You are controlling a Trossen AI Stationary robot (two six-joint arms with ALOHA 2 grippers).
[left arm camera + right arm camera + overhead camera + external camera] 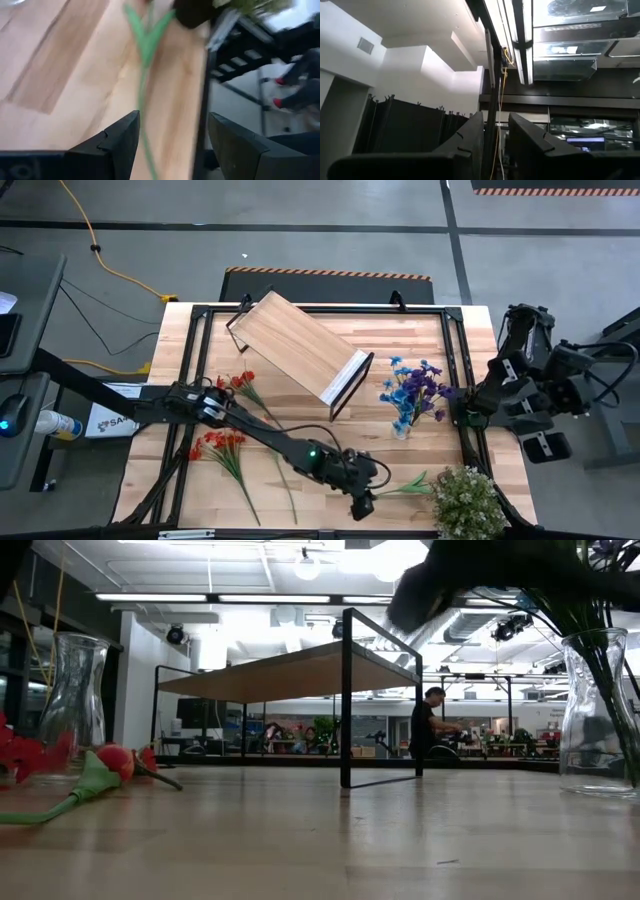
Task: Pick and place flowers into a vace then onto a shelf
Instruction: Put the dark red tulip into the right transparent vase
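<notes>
My left gripper (364,506) is open low over the table's near edge. Its fingers (125,135) stand on either side of a green leafy flower stem (144,55) that lies flat on the wood (404,485), apart from it. The stem's bloom does not show. Blue and purple flowers (412,388) stand in a glass vase (402,428). Red flowers (240,384) (218,444) and a bare stem (286,482) lie on the table at the left. The wooden shelf (300,345) stands askew at the far middle. My right gripper (496,131) waits off the table's right edge, pointing up, slightly open and empty.
A bushy green plant (466,502) in a dark pot (192,12) stands at the near right corner, just beyond the stem. A black frame rail (462,380) runs along the table's right side. An empty glass vase (74,700) shows in the low view. A person (428,725) sits far behind.
</notes>
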